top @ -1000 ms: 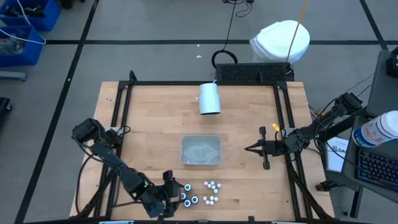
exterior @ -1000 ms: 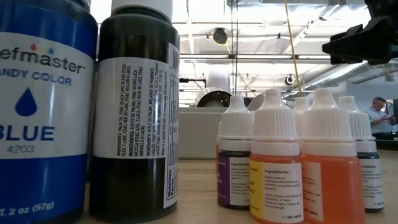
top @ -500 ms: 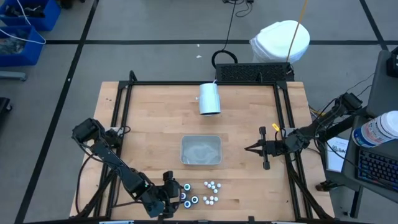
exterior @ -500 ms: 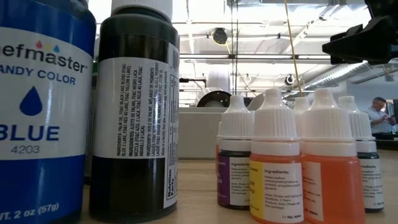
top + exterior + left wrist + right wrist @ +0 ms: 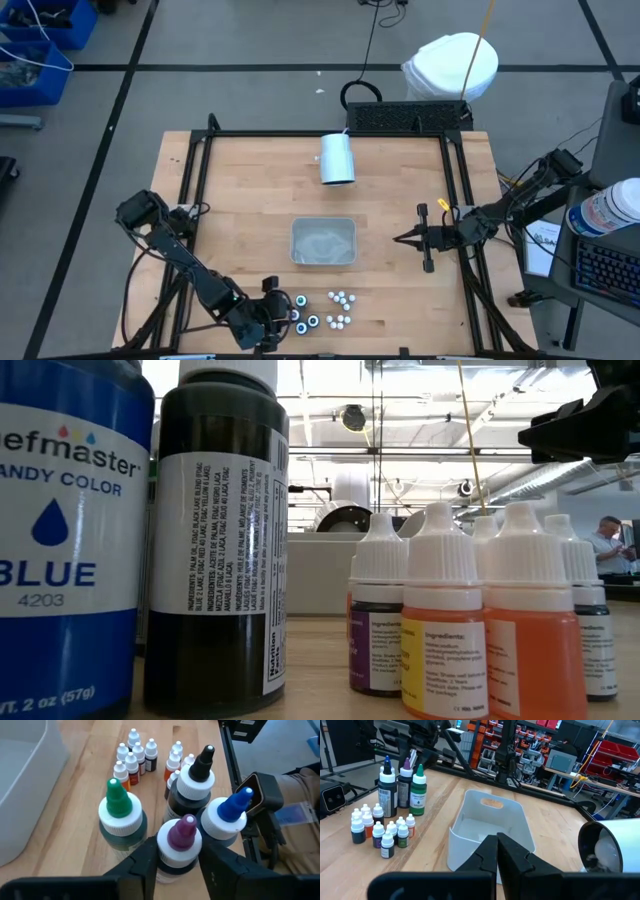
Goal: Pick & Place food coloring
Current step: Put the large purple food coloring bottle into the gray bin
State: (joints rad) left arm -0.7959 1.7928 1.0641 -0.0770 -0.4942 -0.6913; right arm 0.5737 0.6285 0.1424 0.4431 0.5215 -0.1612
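While the right end effector (image 5: 398, 239) is waiting shut by the desk's right edge, the left end effector (image 5: 177, 862) is squeezing the purple-tipped bottle (image 5: 179, 845) to lift it; its fingers are touching both sides.

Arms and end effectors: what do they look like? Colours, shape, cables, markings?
Both arms are dark, almost black, built of slim jointed links. The left end effector has two flat, matte black fingers with squared edges. The right end effector has the same black fingers, tapering toward the tips. A yellow tag or clip sits near the right arm's wrist, and dark cables trail from its base. No lettering is readable.
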